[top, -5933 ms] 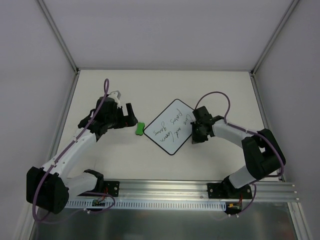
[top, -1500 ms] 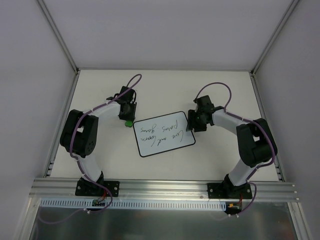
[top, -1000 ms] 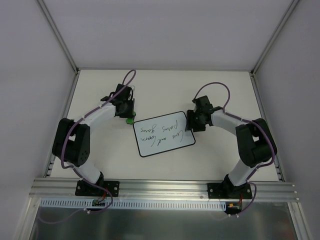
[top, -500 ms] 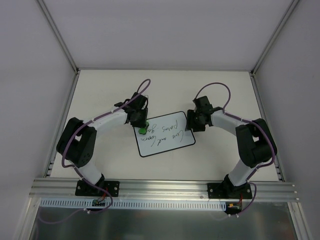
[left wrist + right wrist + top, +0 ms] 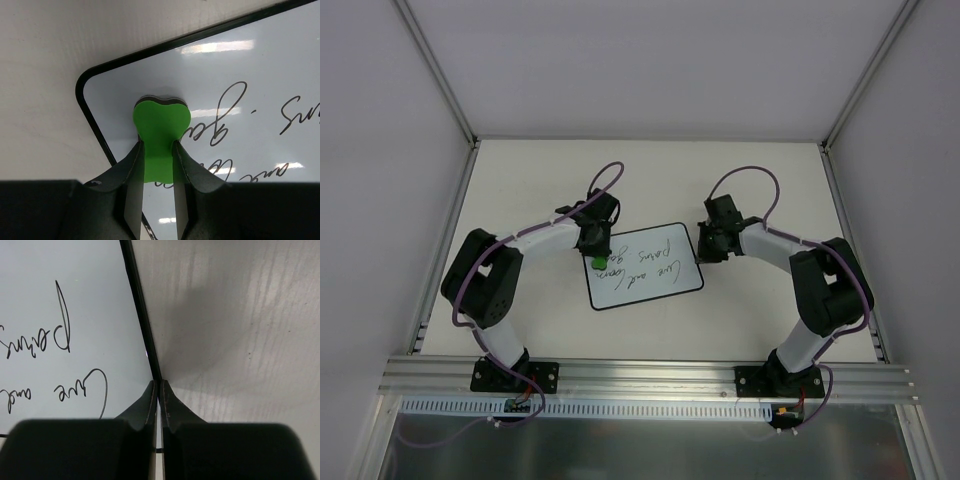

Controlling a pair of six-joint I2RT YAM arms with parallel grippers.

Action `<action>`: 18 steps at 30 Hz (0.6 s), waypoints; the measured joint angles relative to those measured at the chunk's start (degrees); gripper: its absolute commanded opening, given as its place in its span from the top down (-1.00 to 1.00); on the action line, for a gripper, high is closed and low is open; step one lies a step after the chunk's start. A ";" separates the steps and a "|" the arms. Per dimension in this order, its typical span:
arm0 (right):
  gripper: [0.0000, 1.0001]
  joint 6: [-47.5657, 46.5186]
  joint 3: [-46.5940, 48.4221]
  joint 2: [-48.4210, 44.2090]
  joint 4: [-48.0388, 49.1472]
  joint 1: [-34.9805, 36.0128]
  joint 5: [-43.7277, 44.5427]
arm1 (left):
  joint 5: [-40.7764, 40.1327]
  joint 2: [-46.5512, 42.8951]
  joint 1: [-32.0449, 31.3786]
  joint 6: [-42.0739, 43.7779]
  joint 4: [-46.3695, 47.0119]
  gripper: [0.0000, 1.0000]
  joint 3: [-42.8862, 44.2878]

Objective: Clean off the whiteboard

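Eraser (image 5: 161, 132), a speck overhead, shows heart-shaped between left jaws.

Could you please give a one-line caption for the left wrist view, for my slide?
Left arm's jaws hold a green eraser at the whiteboard's corner, beside dark handwriting.

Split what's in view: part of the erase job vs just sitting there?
Job:
whiteboard
green eraser
left end effector, shut on the eraser
right end effector, shut at the whiteboard's edge

Not job:
table
purple cables
metal rail
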 measured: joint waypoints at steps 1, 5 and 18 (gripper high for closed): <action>0.99 0.11 -0.02 0.00 0.15 0.26 -0.07 | -0.87 0.04 0.00 -0.26 0.02 0.92 0.00; 0.99 0.26 -0.04 0.17 0.59 0.76 -0.31 | -2.91 0.44 -0.26 -0.52 0.15 0.94 0.22; 0.99 -0.20 -0.04 0.24 1.01 2.56 1.18 | -3.48 5.90 -3.78 -0.52 -1.49 0.96 6.86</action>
